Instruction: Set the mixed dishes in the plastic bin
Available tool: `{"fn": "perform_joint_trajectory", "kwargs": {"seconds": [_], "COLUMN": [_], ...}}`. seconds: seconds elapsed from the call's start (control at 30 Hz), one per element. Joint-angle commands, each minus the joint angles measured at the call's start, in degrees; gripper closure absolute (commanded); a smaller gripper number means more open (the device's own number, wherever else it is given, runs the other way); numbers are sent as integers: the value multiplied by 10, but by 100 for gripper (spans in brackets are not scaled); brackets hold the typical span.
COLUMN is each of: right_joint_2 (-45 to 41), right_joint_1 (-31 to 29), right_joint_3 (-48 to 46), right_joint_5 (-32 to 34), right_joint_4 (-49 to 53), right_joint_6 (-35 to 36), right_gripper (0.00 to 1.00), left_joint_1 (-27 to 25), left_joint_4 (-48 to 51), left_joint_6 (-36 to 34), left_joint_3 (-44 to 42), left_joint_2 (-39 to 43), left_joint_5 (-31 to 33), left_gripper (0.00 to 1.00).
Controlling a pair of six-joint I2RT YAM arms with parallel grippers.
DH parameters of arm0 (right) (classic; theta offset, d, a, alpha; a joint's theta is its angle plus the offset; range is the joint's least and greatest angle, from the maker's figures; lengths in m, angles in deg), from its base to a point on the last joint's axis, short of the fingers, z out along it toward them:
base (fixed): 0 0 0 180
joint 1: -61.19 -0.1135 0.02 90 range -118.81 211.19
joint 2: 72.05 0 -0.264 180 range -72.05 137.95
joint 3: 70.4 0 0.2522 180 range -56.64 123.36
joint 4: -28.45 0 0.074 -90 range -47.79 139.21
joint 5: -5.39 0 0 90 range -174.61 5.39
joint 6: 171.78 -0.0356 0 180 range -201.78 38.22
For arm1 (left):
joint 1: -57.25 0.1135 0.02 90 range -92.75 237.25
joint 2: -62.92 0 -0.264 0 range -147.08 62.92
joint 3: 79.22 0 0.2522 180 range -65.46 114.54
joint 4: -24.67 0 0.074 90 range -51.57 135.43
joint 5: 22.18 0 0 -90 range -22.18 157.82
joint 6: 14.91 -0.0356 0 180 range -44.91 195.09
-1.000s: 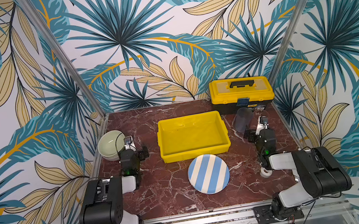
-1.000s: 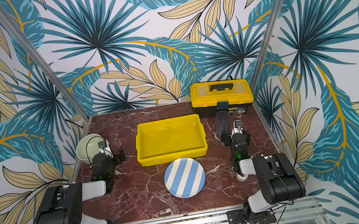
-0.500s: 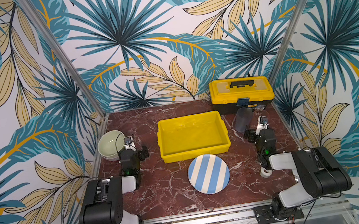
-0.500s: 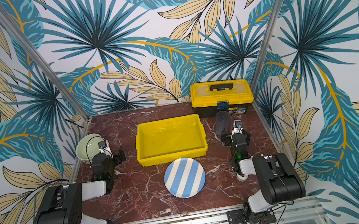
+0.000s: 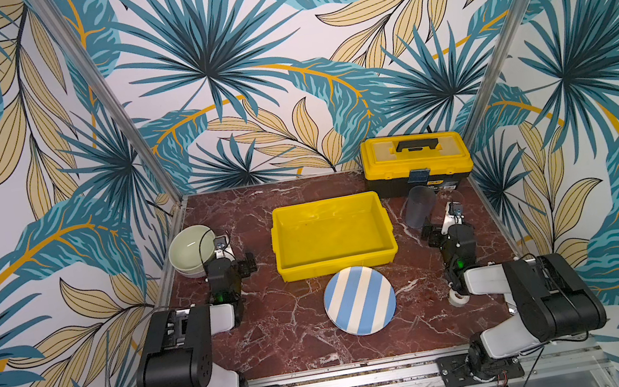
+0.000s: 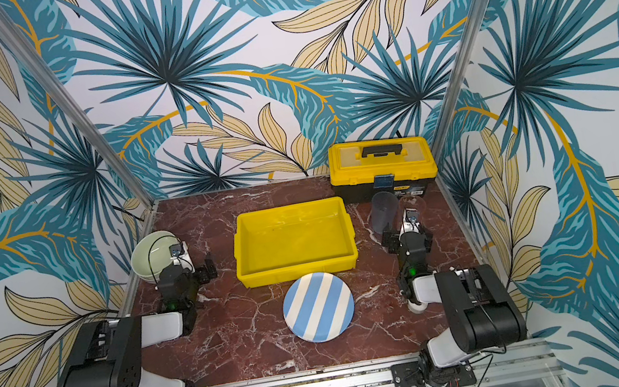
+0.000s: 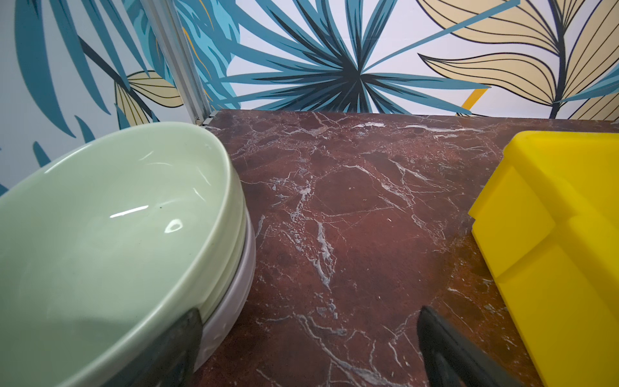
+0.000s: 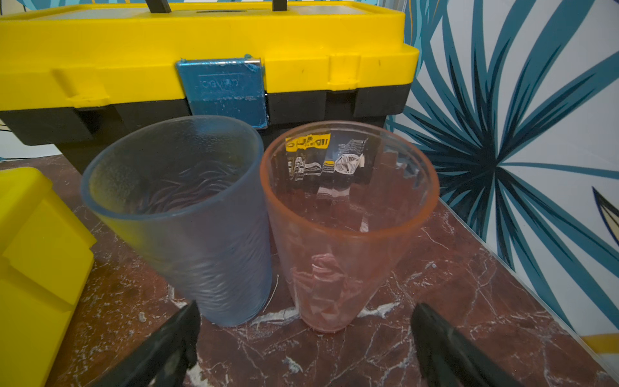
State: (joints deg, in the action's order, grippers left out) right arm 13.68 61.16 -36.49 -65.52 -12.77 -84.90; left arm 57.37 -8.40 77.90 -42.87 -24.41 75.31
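The yellow plastic bin (image 5: 326, 203) stands empty at mid-table in both top views. A blue-and-white striped plate (image 5: 359, 300) lies flat just in front of it. At the left edge a pale green bowl (image 7: 100, 234) rests tilted inside a lilac bowl (image 7: 238, 291). My left gripper (image 7: 308, 315) is open beside them, one finger (image 7: 181, 338) overlapping the green rim. On the right a bluish tumbler (image 8: 201, 234) and a pinkish clear tumbler (image 8: 345, 234) stand upright side by side. My right gripper (image 8: 305, 310) is open just short of them, holding nothing.
A yellow lidded toolbox (image 5: 416, 160) with a black handle stands at the back right, right behind the tumblers. A small white ring (image 5: 458, 299) lies under the right arm. Patterned walls close off the table's left, back and right.
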Motion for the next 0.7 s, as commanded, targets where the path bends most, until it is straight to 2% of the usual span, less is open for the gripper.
{"fn": "perform_joint_trajectory", "kwargs": {"seconds": [0.0,0.67], "right_joint_2": [-8,-32], "right_joint_1": [1,1], "right_joint_3": [-16,-20], "right_joint_5": [25,9], "right_joint_4": [-18,-9], "right_joint_6": [-11,-4], "right_gripper": [0,0], "left_joint_1": [3,2], "left_joint_4": [3,19], "left_joint_6": [-4,-14], "left_joint_3": [8,-1], "left_joint_2": [11,55], "left_joint_5": [1,-11], "left_gripper": [0,0]}}
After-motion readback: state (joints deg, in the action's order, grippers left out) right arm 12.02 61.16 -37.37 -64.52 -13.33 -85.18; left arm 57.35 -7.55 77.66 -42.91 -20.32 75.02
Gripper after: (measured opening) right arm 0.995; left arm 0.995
